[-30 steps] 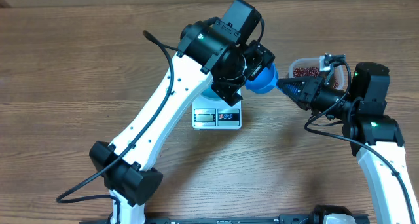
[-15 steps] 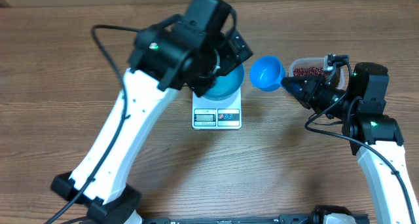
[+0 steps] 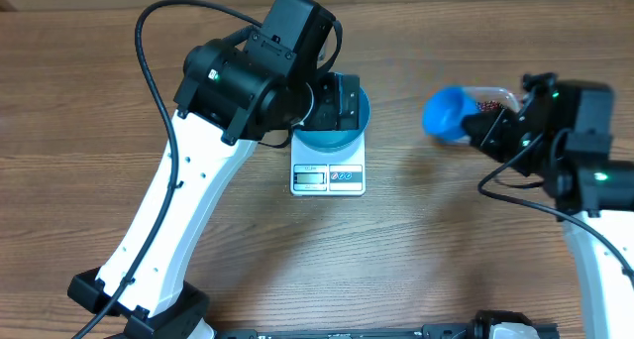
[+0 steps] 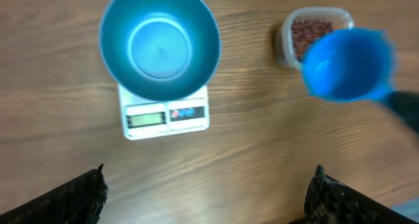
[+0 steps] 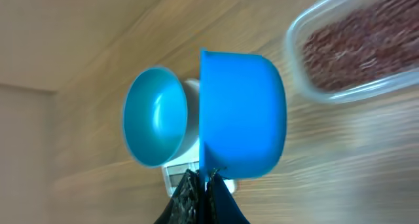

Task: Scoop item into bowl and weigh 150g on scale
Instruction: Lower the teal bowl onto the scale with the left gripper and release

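The left tool [image 4: 204, 196] stands fully open, holding nothing, above the bowl [image 4: 203, 48]. The bowl sits empty on the scale [image 4: 167, 117]. The right tool [image 5: 204, 182] is clamped on the handle of a blue scoop [image 5: 242, 112], raised beside a clear tub [image 4: 283, 39] on the counter [image 4: 262, 152]. The beans [image 5: 366, 44] lie in that tub.

Bowl: round teal plastic bowl [image 4: 159, 44], smooth, soft sheen inside, ahead of the left gripper [image 4: 206, 201].
Scale: flat white rectangular plastic scale [image 4: 167, 116], smooth, faintly glossy, under that bowl.
Scoop: small blue plastic scoop [image 5: 242, 112], smooth, semi-matt, pinched in the right gripper [image 5: 204, 185].
Tub: clear rectangular plastic tub [image 5: 366, 88], glossy, beyond the scoop.
Beans: small dark red-brown beans [image 5: 366, 37], dull, grainy heap.
Table: brown wooden table [image 3: 446, 260], matt, visible grain.
Left fingertips [image 4: 72, 198]: black, rough-textured.
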Motion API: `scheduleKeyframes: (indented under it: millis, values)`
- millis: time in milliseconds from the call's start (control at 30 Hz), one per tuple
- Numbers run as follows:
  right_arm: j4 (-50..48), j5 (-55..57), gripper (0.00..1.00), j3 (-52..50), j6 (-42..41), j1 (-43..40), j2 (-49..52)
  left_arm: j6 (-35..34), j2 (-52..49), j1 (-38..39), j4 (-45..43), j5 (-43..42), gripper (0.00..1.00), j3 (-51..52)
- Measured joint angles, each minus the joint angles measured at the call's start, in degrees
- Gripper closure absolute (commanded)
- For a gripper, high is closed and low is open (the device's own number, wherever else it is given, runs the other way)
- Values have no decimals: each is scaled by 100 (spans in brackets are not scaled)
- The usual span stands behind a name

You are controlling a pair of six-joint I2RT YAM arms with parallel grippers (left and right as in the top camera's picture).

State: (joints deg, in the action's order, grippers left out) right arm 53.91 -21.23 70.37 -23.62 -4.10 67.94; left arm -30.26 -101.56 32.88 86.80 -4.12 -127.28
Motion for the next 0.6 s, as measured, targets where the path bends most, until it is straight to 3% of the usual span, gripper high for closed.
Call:
scheduleKeyframes:
  millis: [200,600]
  values:
    - [916,1478,96,868,308,0,-7,662,0,0,186,256,0,0]
    - [1252,3077,96,909,420,0,389,2103,0,0,439,330,0,0]
